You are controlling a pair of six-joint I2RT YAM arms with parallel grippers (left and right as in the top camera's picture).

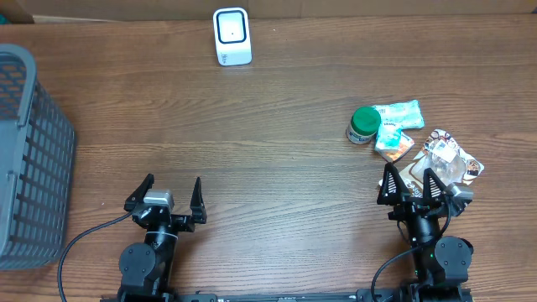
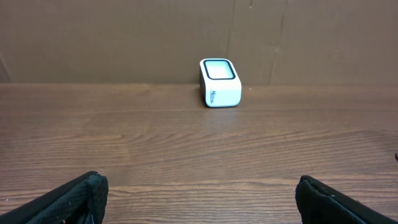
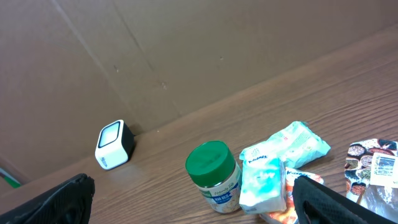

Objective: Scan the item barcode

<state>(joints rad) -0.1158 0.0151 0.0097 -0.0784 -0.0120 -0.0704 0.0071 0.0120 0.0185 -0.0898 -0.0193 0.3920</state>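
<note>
dark wooden table (image 1: 277, 159) bearing a white scanner (image 1: 232, 36) at the far edge, grey basket (image 1: 33, 168) left, green-lidded jar (image 1: 363, 124) and packets (image 1: 401, 111) right.

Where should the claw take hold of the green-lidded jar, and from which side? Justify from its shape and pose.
Likely across the round body just under the lid of the jar, coming down from above. It stands upright, and packets crowd its right side, so a sideways approach there is blocked. The open right claw is nearest.
</note>
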